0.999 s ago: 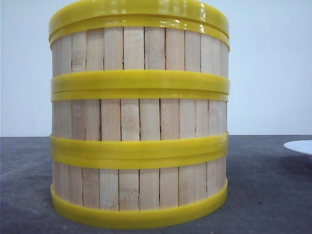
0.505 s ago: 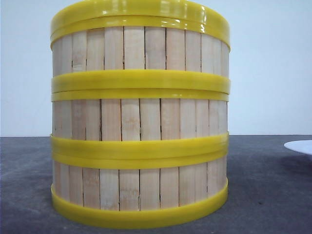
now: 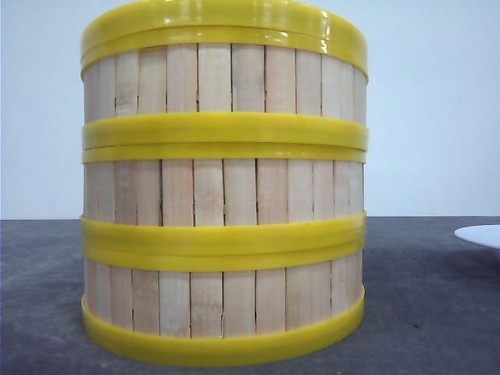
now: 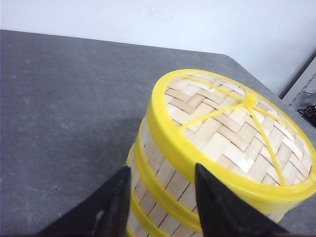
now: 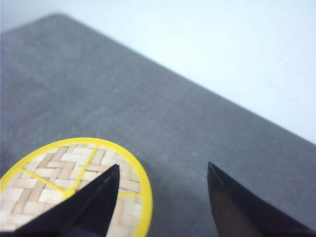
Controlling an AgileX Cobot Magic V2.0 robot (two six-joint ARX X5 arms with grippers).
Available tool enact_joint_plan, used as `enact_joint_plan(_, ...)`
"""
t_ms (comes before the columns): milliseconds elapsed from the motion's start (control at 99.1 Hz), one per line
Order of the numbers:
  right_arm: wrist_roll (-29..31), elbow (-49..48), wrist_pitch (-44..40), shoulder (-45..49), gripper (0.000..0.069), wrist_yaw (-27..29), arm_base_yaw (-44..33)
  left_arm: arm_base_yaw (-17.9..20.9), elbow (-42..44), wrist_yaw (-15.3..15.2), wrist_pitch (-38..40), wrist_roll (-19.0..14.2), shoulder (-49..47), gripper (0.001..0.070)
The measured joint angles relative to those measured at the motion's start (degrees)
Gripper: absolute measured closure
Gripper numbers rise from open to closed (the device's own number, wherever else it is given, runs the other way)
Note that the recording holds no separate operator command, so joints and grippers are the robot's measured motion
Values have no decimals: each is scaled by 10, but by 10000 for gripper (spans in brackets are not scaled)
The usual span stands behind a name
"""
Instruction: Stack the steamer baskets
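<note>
Three steamer baskets stand stacked in one column close to the front camera: the top basket [image 3: 226, 78], the middle one [image 3: 226, 191] and the bottom one [image 3: 226, 301]. A lid [image 3: 226, 19] with a yellow rim caps the column. In the left wrist view its woven bamboo top [image 4: 232, 128] shows, and the stack's slatted wall [image 4: 163, 182] lies behind the gap of my open left gripper [image 4: 160, 170], which holds nothing. My right gripper [image 5: 163, 170] is open and empty, above the table beside the lid [image 5: 54, 168]. Neither gripper shows in the front view.
A white plate [image 3: 480, 234] sits at the right edge of the dark grey table [image 3: 422, 312]. The table's far edge [image 5: 207, 94] runs against a pale wall. Dark equipment [image 4: 308, 111] shows past the table corner.
The yellow lid on top shifted slightly to the right and settled square on the stack. The baskets and plate stayed where they were.
</note>
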Motion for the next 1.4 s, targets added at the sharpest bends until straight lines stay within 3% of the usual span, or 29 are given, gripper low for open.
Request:
enact_joint_plan(192, 6, -67, -6, -92, 347, 32, 0, 0, 0, 0, 0, 0, 0, 475)
enact_joint_plan(585, 85, -374, 102, -270, 347, 50, 0, 0, 0, -2, 0, 0, 0, 475)
enact_joint_plan(696, 93, -383, 104, -274, 374, 50, 0, 0, 0, -2, 0, 1, 0, 478)
enact_joint_plan(757, 95, -383, 105, -274, 488, 50, 0, 0, 0, -2, 0, 3, 0, 517)
enact_joint_plan(817, 95, -383, 102, -274, 610, 50, 0, 0, 0, -2, 0, 7, 0, 617)
enact_joint_plan(878, 95, -383, 101, -274, 653, 50, 0, 0, 0, -2, 0, 9, 0, 666)
enact_joint_plan(1403, 95, -383, 101, -274, 681, 55, 0, 0, 0, -2, 0, 11, 0, 685)
